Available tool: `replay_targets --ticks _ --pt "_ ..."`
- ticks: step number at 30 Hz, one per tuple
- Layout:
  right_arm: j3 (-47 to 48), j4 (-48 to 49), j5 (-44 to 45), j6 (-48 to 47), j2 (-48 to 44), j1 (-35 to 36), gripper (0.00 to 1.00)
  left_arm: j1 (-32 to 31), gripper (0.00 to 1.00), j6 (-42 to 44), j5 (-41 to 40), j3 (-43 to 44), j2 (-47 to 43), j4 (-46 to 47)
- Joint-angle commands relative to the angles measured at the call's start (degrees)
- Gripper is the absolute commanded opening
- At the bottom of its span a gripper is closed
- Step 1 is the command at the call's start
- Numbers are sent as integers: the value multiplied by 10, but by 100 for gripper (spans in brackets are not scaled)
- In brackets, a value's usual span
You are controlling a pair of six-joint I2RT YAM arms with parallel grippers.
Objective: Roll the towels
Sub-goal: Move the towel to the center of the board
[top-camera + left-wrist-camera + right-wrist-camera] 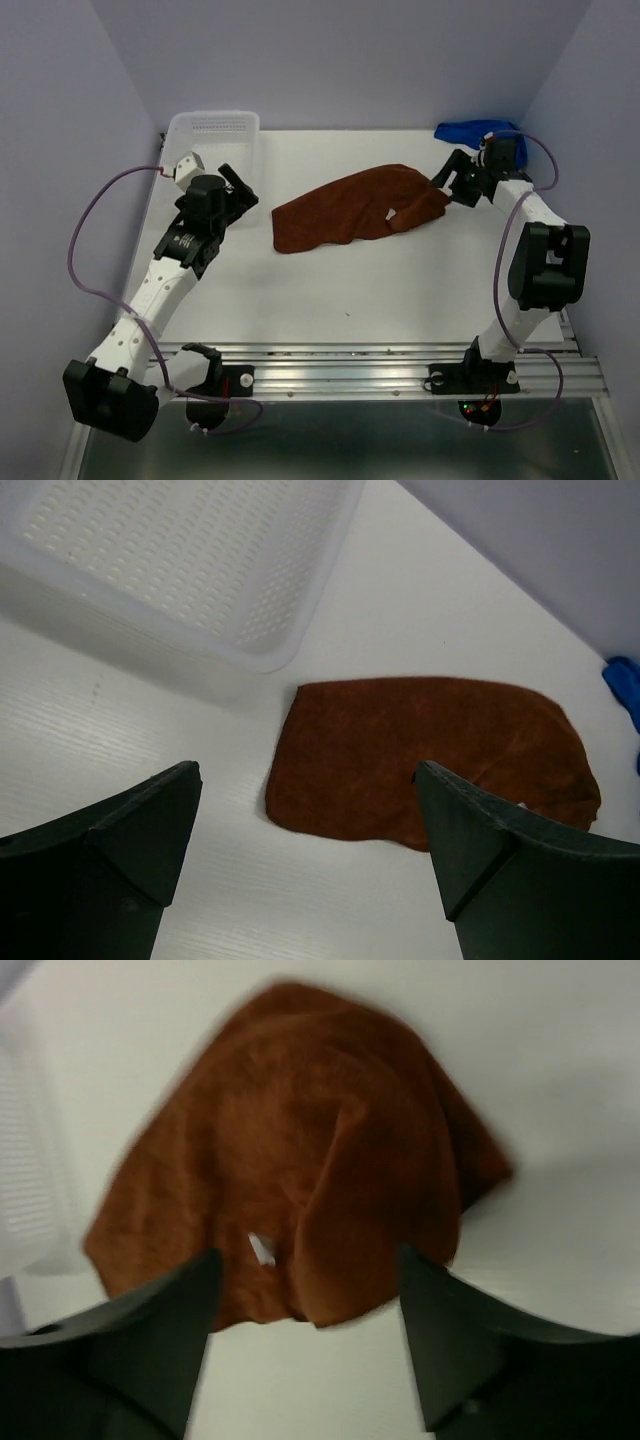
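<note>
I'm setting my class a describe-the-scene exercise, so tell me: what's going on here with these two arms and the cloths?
Two robot arms are set to roll towels. The right gripper is at the right end of the rust-brown towel, which lies rumpled and unrolled on the table; its jaws stand apart, not clamped on the cloth. The left gripper hangs open near the white basket, holding nothing. The blue towel sits bunched in the far right corner.

The rust-brown towel (340,215) lies rumpled and loosely folded across the middle of the surface (400,290), its small white tag (390,213) showing. The blue towel (462,130) sits bunched in the far right corner.
</note>
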Motion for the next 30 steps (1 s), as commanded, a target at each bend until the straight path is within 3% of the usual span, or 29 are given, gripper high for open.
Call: replay_targets --ticks 1,3,4,11,16,23,30 --pt "12 -31 151 -86 -40 -6 90 0 99 27 72 -6 43 9" --pt "41 -64 229 -104 -43 -6 100 0 99 25 89 -14 65 3" --pt "38 -72 242 -108 -55 -6 100 -1 99 23 102 -19 71 2" --pt "-32 -64 221 -73 -115 -6 100 -14 99 -21 138 -57 110 -18" --pt "-103 -41 242 -36 -164 14 100 -36 99 -80 118 -73 145 -20" --pt "-124 -32 241 -21 -184 25 100 -46 99 -141 103 -57 228 7" --pt "-132 -43 243 -27 -194 25 100 -47 92 -148 60 -15 310 15"
